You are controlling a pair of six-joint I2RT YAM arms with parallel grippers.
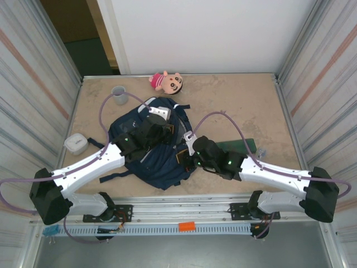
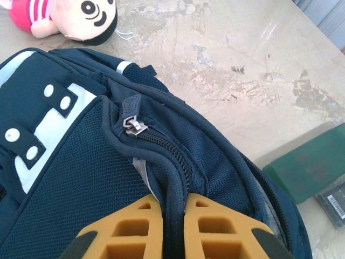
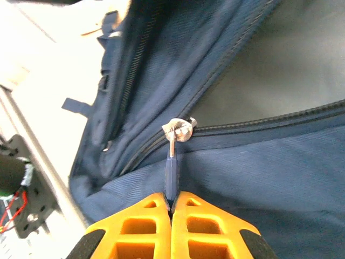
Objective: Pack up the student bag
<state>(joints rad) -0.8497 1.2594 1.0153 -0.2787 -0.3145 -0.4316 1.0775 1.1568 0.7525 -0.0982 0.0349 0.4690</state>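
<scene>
Both pairs of jaws are clenched: the left gripper [image 2: 173,204] pinches a raised ridge of fabric beside a zip on the student bag [image 1: 159,167], and the right gripper [image 3: 171,200] grasps the blue zipper pull [image 3: 170,175] at the mouth of the main compartment, which gapes to show grey lining.

On the table [image 1: 240,106] the bag lies flat near the middle, close to the near edge, between the two arms. It looks soft and floppy, light while unfilled, with cloth that bunches and slides instead of holding shape; pulling a zip probably needs the other arm to hold the fabric taut. Good places to take hold seem to be the pull tabs, the padded seam ridges and the straps; the smooth panels offer little to grip.

Counted by size: one bag; one green flat case [image 1: 237,146] just right of it; one plush doll [image 1: 166,82] at the far edge; one grey cup [image 1: 119,95]; one white box [image 1: 76,144] on the left; one dark labelled slab [image 2: 334,199] beside the case; at least two zip sliders, the second [image 2: 132,125] unheld.
</scene>
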